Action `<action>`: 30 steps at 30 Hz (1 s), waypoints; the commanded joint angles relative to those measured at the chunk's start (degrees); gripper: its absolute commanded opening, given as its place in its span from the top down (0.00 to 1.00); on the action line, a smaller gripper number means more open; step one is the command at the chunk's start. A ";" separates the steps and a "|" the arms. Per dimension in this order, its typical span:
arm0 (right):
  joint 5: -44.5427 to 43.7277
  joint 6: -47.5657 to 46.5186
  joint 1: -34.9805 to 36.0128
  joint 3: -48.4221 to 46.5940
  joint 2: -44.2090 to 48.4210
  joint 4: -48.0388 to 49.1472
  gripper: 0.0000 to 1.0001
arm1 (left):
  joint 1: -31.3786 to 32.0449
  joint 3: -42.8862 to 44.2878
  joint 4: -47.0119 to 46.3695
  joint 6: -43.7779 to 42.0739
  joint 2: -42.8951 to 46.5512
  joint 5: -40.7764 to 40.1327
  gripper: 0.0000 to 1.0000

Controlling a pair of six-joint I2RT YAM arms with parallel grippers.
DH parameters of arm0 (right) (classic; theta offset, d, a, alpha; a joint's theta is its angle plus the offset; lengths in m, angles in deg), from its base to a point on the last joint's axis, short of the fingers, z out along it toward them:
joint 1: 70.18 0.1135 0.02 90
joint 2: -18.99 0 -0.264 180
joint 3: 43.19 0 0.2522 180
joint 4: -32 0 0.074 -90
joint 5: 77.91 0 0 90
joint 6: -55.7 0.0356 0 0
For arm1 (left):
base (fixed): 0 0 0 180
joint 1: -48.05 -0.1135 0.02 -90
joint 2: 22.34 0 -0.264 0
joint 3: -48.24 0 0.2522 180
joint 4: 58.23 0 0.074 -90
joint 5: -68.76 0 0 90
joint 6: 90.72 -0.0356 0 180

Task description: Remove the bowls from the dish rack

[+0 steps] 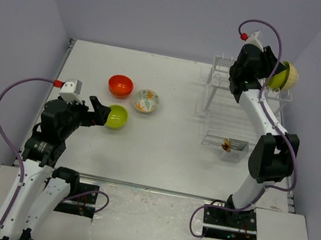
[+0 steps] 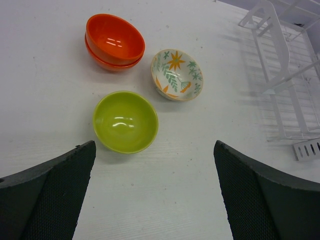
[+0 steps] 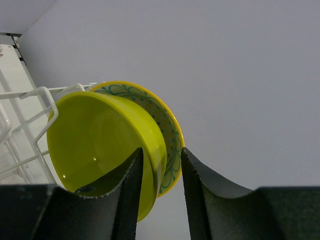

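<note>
Top view: rack [image 1: 246,92] stands far right on the table [image 1: 167,152], with a small basket [image 1: 230,146] near of it. Right gripper [image 1: 269,72] is up at the rack's far right end, against the racked green bowl [image 1: 279,76]; the rear bowl [image 1: 292,77] is on edge just right of that. Four bowls are already down on the left: stacked orange bowls [image 1: 120,85], floral bowl [image 1: 146,100], green bowl [image 1: 117,117]. Left gripper [image 1: 101,114] is just left of the green bowl, well apart from the rack. Left wrist: jaws spread wide and empty, the green bowl upright on the table just beyond them, rack at the right edge. Right wrist: racked green bowl on edge among the prongs, mouth toward the gripper, rear bowl nested close behind. The jaws straddle its rim, one finger [image 3: 125,195] inside the bowl, the other outside, right of both bowls. The gap is narrow; cannot tell whether they pinch the wall. Judgement: the right arm is the nearer one, and a lift should clear the prongs without dragging the rear bowl.
</note>
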 commanded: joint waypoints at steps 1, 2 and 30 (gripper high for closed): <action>-1.83 -5.87 -0.45 1.33 -0.68 11.54 0.63 | 0.49 0.41 -0.99 -0.96 0.54 -0.59 0.00; -2.09 -6.83 -0.45 2.21 -0.86 13.12 0.66 | 0.49 0.41 -0.98 -0.96 0.54 -0.68 0.00; -2.79 -17.29 -0.19 5.82 1.86 27.20 1.00 | 0.49 0.67 -0.55 -0.69 0.54 -1.91 0.00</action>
